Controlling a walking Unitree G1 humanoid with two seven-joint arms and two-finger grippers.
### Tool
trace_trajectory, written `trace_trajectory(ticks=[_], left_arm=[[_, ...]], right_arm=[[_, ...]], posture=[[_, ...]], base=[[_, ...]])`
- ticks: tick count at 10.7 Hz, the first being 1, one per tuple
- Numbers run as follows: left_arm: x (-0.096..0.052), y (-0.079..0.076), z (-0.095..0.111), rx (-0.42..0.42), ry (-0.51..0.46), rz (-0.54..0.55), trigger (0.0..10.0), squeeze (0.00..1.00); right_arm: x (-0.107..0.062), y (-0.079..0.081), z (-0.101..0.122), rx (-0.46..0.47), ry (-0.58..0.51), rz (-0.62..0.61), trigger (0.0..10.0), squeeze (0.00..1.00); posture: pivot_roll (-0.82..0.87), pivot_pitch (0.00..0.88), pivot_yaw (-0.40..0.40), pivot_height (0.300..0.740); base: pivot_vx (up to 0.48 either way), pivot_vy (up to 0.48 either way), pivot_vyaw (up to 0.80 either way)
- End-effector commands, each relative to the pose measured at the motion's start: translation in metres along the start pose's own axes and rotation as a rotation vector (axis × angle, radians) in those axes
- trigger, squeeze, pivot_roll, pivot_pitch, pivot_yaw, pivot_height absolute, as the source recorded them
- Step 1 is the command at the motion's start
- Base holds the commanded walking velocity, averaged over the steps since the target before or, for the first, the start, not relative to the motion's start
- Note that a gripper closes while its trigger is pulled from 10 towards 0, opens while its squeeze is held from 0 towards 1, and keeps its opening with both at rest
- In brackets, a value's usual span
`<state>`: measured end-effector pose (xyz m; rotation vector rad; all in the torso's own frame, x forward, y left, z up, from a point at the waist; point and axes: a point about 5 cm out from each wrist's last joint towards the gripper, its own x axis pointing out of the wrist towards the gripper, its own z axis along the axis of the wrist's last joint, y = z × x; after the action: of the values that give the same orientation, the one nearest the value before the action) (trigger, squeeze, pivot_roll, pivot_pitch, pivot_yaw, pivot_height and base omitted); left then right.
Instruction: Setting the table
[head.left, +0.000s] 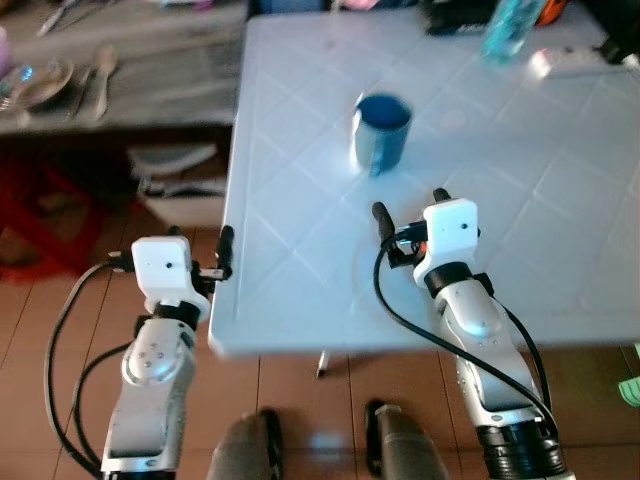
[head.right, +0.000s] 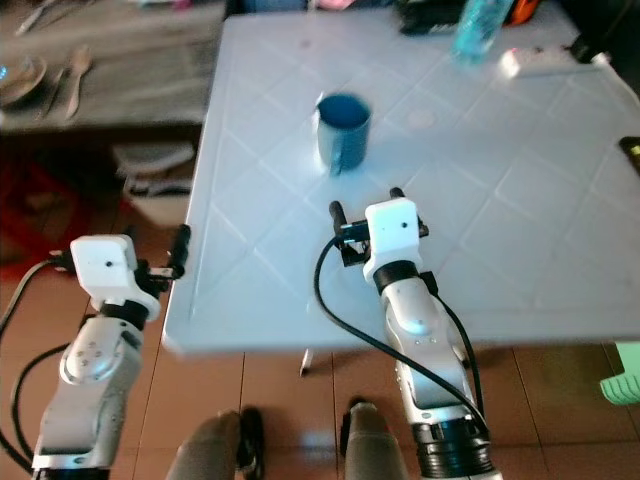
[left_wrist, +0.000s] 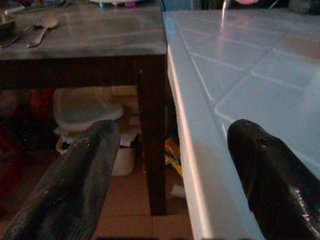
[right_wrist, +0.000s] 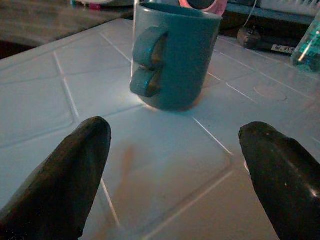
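A blue mug (head.left: 383, 130) stands upright on the white tiled table (head.left: 300, 290), its handle turned toward me. My right gripper (head.left: 409, 202) hovers low over the table just in front of the mug, open, with nothing between its fingers (right_wrist: 65, 180). In the right wrist view the mug (right_wrist: 175, 55) sits straight ahead, a short gap beyond the fingertips. My left gripper (head.left: 200, 238) is open at the table's front left edge. One finger (left_wrist: 270, 175) is over the tabletop and the other (left_wrist: 75, 185) is off its side.
A grey side table (head.left: 150, 60) to the left carries a spoon (head.left: 100, 70), a fork and a plate (head.left: 40, 85). A white bin (head.left: 180, 175) stands beneath it. At the white table's far edge are a blue bottle (head.left: 510, 25) and a power strip (head.left: 570, 60).
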<state>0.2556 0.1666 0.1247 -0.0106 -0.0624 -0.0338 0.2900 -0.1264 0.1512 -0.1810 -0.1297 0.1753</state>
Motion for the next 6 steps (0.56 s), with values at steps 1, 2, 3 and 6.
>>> trace_trajectory(ticks=[1,2,3,6], left_arm=[[-0.003,0.005,0.0,0.016,0.013,0.013,10.0,0.0],[-0.004,0.007,0.001,0.017,0.016,0.015,10.0,0.0],[-0.004,0.009,0.002,0.021,0.017,0.024,10.0,0.0],[-0.006,0.011,0.004,0.027,0.019,0.031,10.0,0.0]], right_arm=[[0.003,0.001,0.003,-0.008,-0.013,-0.015,10.0,0.53],[0.007,0.002,0.007,0.014,-0.015,-0.006,10.0,0.0],[0.018,0.005,0.015,0.031,-0.045,0.039,10.0,0.0],[0.04,0.01,0.029,0.042,-0.086,0.06,10.0,0.0]], posture=[[-0.02,0.281,0.054,0.74],[-0.02,0.298,0.052,0.74],[-0.01,0.311,0.05,0.74],[0.0,0.332,0.05,0.74]], base=[[0.0,0.0,0.0],[0.0,0.0,0.0],[0.0,0.0,0.0],[0.0,0.0,0.0]])
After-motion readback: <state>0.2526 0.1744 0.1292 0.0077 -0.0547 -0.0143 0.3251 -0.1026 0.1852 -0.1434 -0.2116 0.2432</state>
